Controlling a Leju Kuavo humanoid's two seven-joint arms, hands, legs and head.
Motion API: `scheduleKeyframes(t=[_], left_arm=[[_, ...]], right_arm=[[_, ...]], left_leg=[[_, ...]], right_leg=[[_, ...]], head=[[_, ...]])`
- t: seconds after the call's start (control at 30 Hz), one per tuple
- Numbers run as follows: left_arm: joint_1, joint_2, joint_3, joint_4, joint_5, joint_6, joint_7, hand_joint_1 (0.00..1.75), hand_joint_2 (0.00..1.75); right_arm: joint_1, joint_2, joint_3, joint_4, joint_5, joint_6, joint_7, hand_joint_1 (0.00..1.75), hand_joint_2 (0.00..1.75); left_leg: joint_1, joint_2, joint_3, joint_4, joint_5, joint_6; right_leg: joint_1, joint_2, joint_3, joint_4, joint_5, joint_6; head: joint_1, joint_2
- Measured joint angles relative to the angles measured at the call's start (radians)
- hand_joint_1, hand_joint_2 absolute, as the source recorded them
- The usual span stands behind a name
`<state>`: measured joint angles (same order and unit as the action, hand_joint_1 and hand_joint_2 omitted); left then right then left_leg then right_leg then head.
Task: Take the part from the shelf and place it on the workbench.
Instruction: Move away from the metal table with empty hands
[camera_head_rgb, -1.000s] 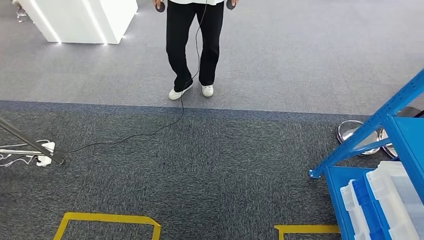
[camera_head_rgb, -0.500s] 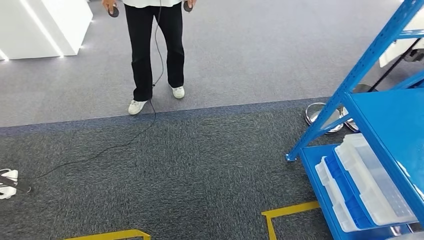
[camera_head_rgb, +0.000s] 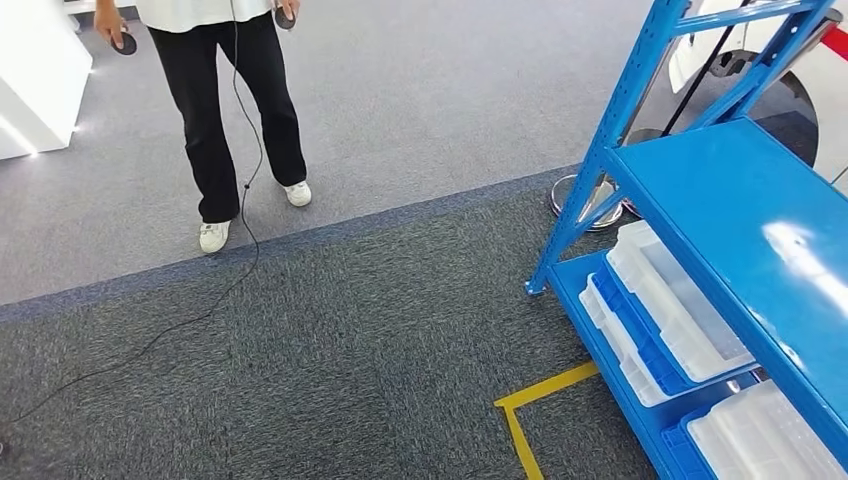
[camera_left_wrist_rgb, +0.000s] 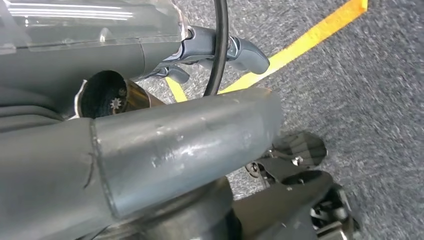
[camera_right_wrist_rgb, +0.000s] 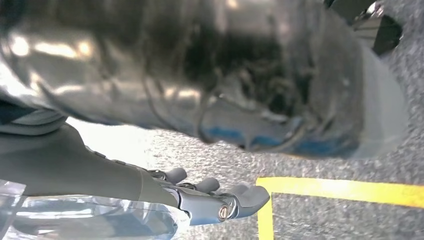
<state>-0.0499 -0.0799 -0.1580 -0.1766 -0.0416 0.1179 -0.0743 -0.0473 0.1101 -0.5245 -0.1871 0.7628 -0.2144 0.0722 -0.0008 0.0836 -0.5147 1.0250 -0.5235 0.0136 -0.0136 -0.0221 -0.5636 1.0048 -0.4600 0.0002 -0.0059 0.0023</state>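
The blue metal shelf (camera_head_rgb: 740, 210) stands at the right of the head view, and its upper board is bare. On its lower level lie clear plastic bins (camera_head_rgb: 675, 300), one with a blue insert (camera_head_rgb: 625, 340), and I cannot make out a part in them. My left hand (camera_left_wrist_rgb: 225, 50) hangs by my side over the carpet, fingers loosely apart and holding nothing. My right hand (camera_right_wrist_rgb: 210, 197) also hangs low, its fingers stretched out with nothing in them.
A person (camera_head_rgb: 225, 100) in black trousers stands at the back left holding controllers, and a black cable (camera_head_rgb: 200, 310) trails from them across the dark carpet. Yellow floor tape (camera_head_rgb: 530, 410) marks a corner beside the shelf. A round metal base (camera_head_rgb: 585, 205) sits behind the shelf's post.
The whole picture has shifted: my view has turned to the right. The shelf now takes up far more of the right side, and the person sits further left in the picture.
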Motion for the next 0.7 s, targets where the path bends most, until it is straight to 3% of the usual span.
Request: scheduleKeyframes(t=[0.07,0.13,0.17,0.2,0.23,0.3,0.37,0.43,0.47,0.53,0.57,0.6,0.63,0.67,0.7], left_arm=[[0.001,0.001,0.001,0.0,0.0,-0.002,-0.01,0.0,0.0],[0.003,0.0,0.001,0.0,-0.001,-0.004,-0.016,0.0,0.0],[0.005,0.0,0.001,0.0,-0.002,-0.005,-0.017,0.0,0.0],[0.005,-0.001,0.001,0.0,-0.003,-0.005,-0.019,0.0,0.0],[0.005,-0.002,0.001,0.0,-0.002,-0.005,-0.022,0.0,0.0],[0.003,-0.002,0.004,0.0,0.007,-0.003,-0.036,0.0,0.0],[0.001,-0.003,0.012,0.0,0.017,-0.001,-0.048,0.0,0.0],[-0.004,-0.005,0.018,0.0,0.019,-0.001,-0.039,0.0,0.0],[-0.006,-0.006,0.021,0.0,0.017,-0.003,-0.026,0.0,0.0],[-0.004,-0.01,0.024,0.0,0.013,-0.005,-0.003,0.0,0.0],[-0.001,-0.011,0.025,0.0,0.013,-0.005,0.003,0.0,0.0],[0.002,-0.012,0.027,0.0,0.016,-0.004,0.002,0.0,0.0],[0.005,-0.012,0.029,0.0,0.019,-0.002,0.0,0.0,0.0],[0.007,-0.012,0.032,0.0,0.023,-0.001,-0.003,0.0,0.0],[0.007,-0.013,0.035,0.0,0.026,0.001,-0.005,0.0,0.0]], right_arm=[[-0.002,-0.001,-0.002,0.0,0.003,0.0,-0.004,0.0,0.0],[-0.004,-0.001,-0.005,0.0,0.005,-0.001,-0.014,0.0,0.0],[-0.004,-0.001,-0.008,0.0,0.007,-0.001,-0.019,0.0,0.0],[-0.004,-0.001,-0.01,0.0,0.01,-0.001,-0.021,0.0,0.0],[-0.004,-0.001,-0.012,0.0,0.014,-0.001,-0.018,0.0,0.0],[-0.005,-0.001,-0.014,0.0,0.02,-0.001,-0.006,0.0,0.0],[-0.006,-0.002,-0.016,0.0,0.023,-0.002,0.002,0.0,0.0],[-0.004,-0.005,-0.02,-0.001,0.024,-0.004,-0.007,0.0,0.0],[-0.002,-0.008,-0.023,-0.001,0.023,-0.007,-0.016,0.0,0.0],[-0.003,-0.013,-0.033,-0.001,0.02,-0.011,-0.029,0.0,0.0],[-0.005,-0.015,-0.038,-0.001,0.015,-0.013,-0.033,0.0,0.0],[-0.007,-0.015,-0.043,-0.001,0.01,-0.013,-0.036,0.0,0.0],[-0.008,-0.015,-0.048,-0.001,0.006,-0.014,-0.038,0.0,0.0],[-0.008,-0.015,-0.053,-0.001,0.003,-0.014,-0.04,0.0,0.0],[-0.007,-0.015,-0.057,-0.001,0.004,-0.014,-0.04,0.0,0.0]], left_leg=[[0.005,-0.053,-0.047,0.11,-0.067,-0.008],[0.006,-0.073,-0.108,0.243,-0.121,-0.011],[0.007,-0.075,-0.123,0.27,-0.119,-0.01],[0.007,-0.077,-0.118,0.256,-0.097,-0.008],[0.007,-0.083,-0.096,0.203,-0.058,-0.006],[0.01,-0.13,-0.038,0.062,0.015,0.001],[0.011,-0.168,-0.011,-0.007,0.035,0.004],[0.01,-0.156,-0.008,-0.015,0.035,0.01],[0.01,-0.142,-0.007,-0.02,0.039,0.016],[0.012,-0.111,-0.006,-0.03,0.047,0.032],[0.009,-0.096,-0.007,-0.032,0.048,0.038],[0.007,-0.08,-0.009,-0.031,0.048,0.041],[0.005,-0.064,-0.011,-0.031,0.048,0.042],[0.004,-0.05,-0.011,-0.03,0.047,0.043],[0.003,-0.036,-0.011,-0.03,0.046,0.042]], right_leg=[[-0.002,0.019,-0.002,-0.002,0.004,-0.008],[-0.001,0.044,-0.005,0.0,0.005,-0.011],[0.0,0.057,-0.005,0.001,0.005,-0.011],[0.0,0.072,-0.004,0.002,0.005,-0.011],[0.0,0.086,-0.003,0.003,0.005,-0.011],[-0.001,0.113,-0.004,0.007,0.005,-0.006],[-0.002,0.137,-0.013,0.011,0.008,0.005],[-0.004,0.158,-0.022,0.01,0.014,0.02],[-0.004,0.148,-0.026,0.013,0.012,0.025],[0.001,0.091,-0.052,0.065,-0.023,0.03],[0.001,0.058,-0.079,0.122,-0.056,0.031],[0.001,0.04,-0.111,0.19,-0.091,0.033],[0.0,0.033,-0.14,0.253,-0.116,0.034],[-0.001,0.029,-0.154,0.289,-0.124,0.036],[-0.001,0.026,-0.149,0.285,-0.112,0.036]], head=[[0.0,0.0],[0.0,0.0],[0.0,0.0],[0.0,0.0],[0.0,0.0],[0.0,0.0],[0.0,0.0],[0.0,0.0],[0.0,0.0],[0.002,0.0],[0.002,0.0],[0.003,0.0],[0.002,0.0],[0.003,0.0],[0.003,0.0]])
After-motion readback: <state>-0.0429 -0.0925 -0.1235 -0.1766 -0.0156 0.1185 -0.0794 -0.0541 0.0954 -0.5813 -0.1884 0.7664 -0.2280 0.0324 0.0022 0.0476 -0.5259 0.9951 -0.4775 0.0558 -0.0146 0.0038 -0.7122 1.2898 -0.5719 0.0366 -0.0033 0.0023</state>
